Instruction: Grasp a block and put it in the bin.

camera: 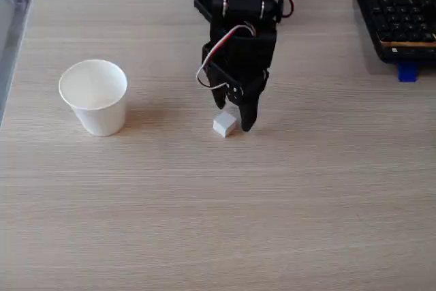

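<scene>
The block point(224, 125) is a small white cube resting on the wooden table near its middle. My black gripper point(233, 118) reaches down over it from the far side and stands open. Its longer finger point(247, 119) comes down right beside the cube's right face, while the shorter finger point(219, 102) ends just above and behind the cube's left side. I cannot tell whether either finger touches the cube. The bin point(94, 97), a white paper cup, stands upright and empty well to the left of the block.
A black keyboard point(398, 22) lies at the far right corner with a small blue piece point(407, 73) at its near edge. The table's left edge point(13, 80) runs just to the left of the cup. Bare wood stretches across the near half of the table.
</scene>
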